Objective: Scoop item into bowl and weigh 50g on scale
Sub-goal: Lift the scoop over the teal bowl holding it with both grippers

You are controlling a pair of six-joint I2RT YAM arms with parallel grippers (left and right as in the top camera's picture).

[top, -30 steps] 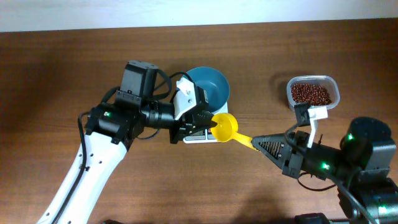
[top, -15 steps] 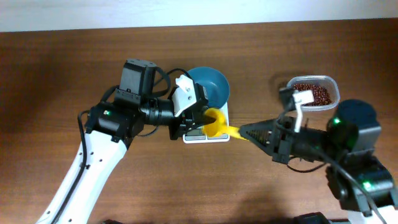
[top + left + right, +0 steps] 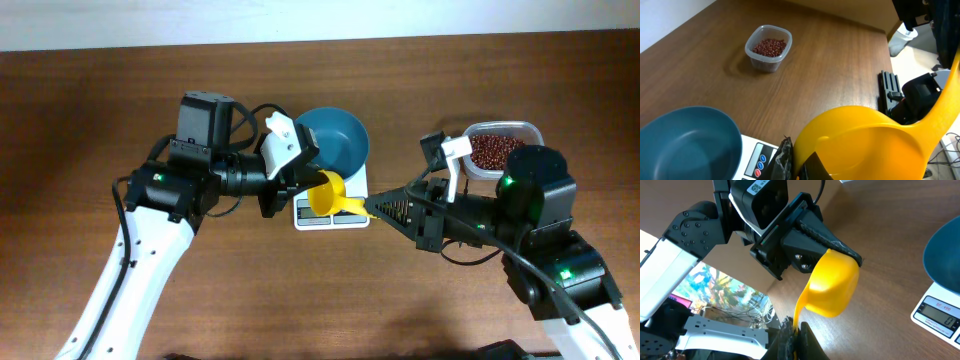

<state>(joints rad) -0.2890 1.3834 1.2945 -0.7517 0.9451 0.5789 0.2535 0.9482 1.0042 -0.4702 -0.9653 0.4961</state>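
The scoop (image 3: 328,193) is gripped at both ends, cup by the left end effector (image 3: 308,185), handle by the right end effector (image 3: 380,207); the beans (image 3: 486,151) lie nearer the right.

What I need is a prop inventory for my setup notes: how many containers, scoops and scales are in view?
Containers: 2 (teal bowl, clear tub of beans)
Scoops: 1 (yellow scoop)
Scales: 1 (white scale)
Total: 4
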